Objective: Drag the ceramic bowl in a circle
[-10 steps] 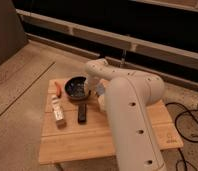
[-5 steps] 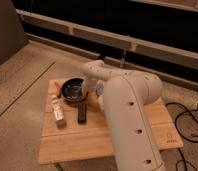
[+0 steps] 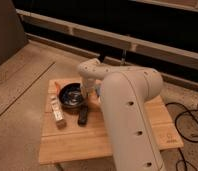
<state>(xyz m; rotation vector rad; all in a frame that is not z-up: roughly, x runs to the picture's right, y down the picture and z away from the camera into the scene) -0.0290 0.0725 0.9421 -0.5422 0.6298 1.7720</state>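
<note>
The ceramic bowl (image 3: 71, 96) is round, dark and glossy, and sits on the back left part of the wooden table (image 3: 117, 137). My gripper (image 3: 85, 94) hangs from the white arm (image 3: 127, 110) and reaches down to the bowl's right rim. The arm's elbow hides the table's back right part.
A black remote-like bar (image 3: 83, 116) lies just in front of the bowl. A white and brown packet (image 3: 57, 111) lies at the front left of the bowl, with an orange thing (image 3: 52, 97) at the table's left edge. A small blue thing (image 3: 98, 92) shows behind the arm. Cables (image 3: 189, 117) lie on the floor to the right.
The bowl has slid left and a little toward the table's front, with the gripper staying at its right rim. The arm has swung with it.
</note>
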